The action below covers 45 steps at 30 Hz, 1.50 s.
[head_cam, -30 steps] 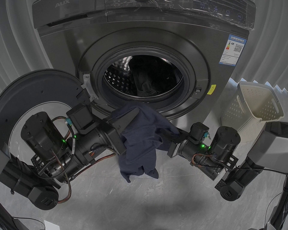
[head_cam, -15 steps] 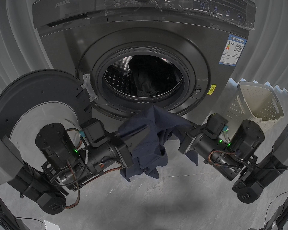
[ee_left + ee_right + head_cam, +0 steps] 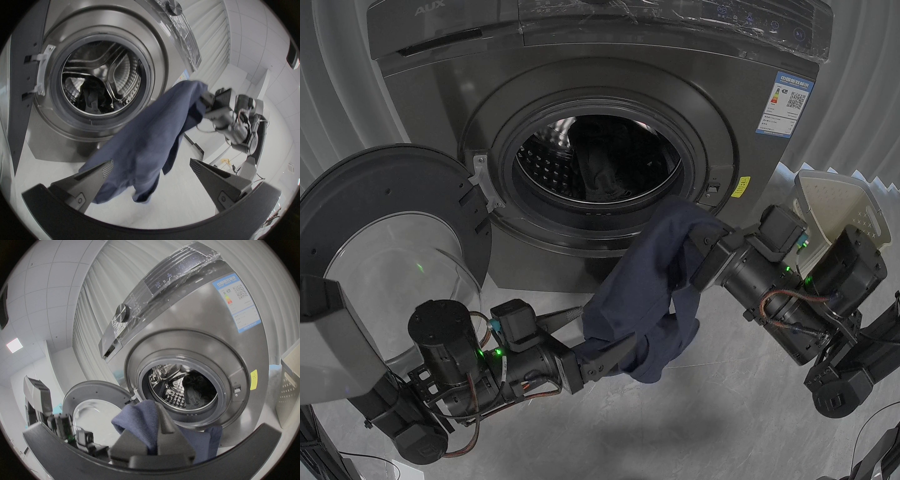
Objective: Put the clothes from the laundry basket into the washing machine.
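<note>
My left gripper (image 3: pixel 606 325) hangs low with its two fingers spread wide, pinching nothing. The open round door (image 3: pixel 387 206) of the washing machine (image 3: pixel 487 94) stands out to its left.

A navy garment (image 3: pixel 650 281) runs from this gripper up and to the right. Its lower folds lie against one left finger (image 3: pixel 93 178), resting there rather than held. The cloth looks soft, light and limp. I judge it will sag, swing and trail, and it will keep no shape of its own.

Beyond both grippers, up and ahead, the drum (image 3: pixel 594 162) stands open with dark clothes (image 3: pixel 600 169) already inside.

My right gripper (image 3: pixel 700 244) sits higher, just below the rim of the opening. It is clamped shut on a bunched top fold of the garment, and so carries all of its weight. A thick gathered fold like that seems the safest place to grip. Closing my left fingers on the hanging lower part would stop the hem catching on the door seal.

The pale laundry basket (image 3: pixel 865 209) stands just behind my right arm.
</note>
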{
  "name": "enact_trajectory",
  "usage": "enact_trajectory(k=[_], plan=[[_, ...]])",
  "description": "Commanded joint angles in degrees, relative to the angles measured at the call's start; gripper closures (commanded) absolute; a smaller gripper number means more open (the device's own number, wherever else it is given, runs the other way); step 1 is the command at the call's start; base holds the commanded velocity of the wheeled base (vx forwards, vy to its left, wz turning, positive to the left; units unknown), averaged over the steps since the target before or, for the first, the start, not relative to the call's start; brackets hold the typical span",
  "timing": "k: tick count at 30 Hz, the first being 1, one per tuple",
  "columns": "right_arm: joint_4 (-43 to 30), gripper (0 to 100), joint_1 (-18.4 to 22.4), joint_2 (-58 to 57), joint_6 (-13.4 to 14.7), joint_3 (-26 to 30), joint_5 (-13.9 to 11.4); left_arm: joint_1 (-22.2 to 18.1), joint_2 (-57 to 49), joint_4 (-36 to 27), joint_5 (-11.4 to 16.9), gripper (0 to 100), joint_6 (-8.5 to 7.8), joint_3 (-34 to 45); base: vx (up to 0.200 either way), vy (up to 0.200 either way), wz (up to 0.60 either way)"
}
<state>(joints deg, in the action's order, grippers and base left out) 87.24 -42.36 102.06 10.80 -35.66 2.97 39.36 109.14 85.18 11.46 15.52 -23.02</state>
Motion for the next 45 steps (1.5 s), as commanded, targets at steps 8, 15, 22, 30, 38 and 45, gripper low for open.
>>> enact_trajectory(k=[8, 15, 22, 30, 38, 45], plan=[[-0.7, 100, -0.1, 0.6, 0.0, -3.4, 1.0, 0.2, 7.6, 3.8, 0.2, 0, -4.27, 1.7, 0.0, 0.0, 0.0], [-0.7, 100, -0.1, 0.7, 0.1, -4.2, 1.0, 2.7, 9.9, 3.8, 0.3, 0, -4.71, 0.3, 0.0, 0.0, 0.0], [-0.6, 100, -0.4, 2.2, 0.1, -6.3, 1.0, 3.4, 16.2, 3.8, -0.2, 0, -5.15, -4.8, 0.0, 0.0, 0.0], [-0.7, 100, -0.6, 2.1, 0.2, -7.2, 1.0, 2.1, 24.5, 3.8, -2.5, 0, -5.76, -15.2, 0.0, 0.0, 0.0], [-0.6, 100, -1.3, 1.8, 0.4, -6.9, 1.1, 0.7, 32.2, 3.7, -3.3, 0, -5.76, -23.6, 0.0, 0.0, 0.0], [-0.5, 100, -1.8, 1.7, 0.5, -7.0, 2.8, -0.1, 36.3, 3.5, -6.1, 0, -6.38, -29.8, 0.0, 0.0, 0.0]])
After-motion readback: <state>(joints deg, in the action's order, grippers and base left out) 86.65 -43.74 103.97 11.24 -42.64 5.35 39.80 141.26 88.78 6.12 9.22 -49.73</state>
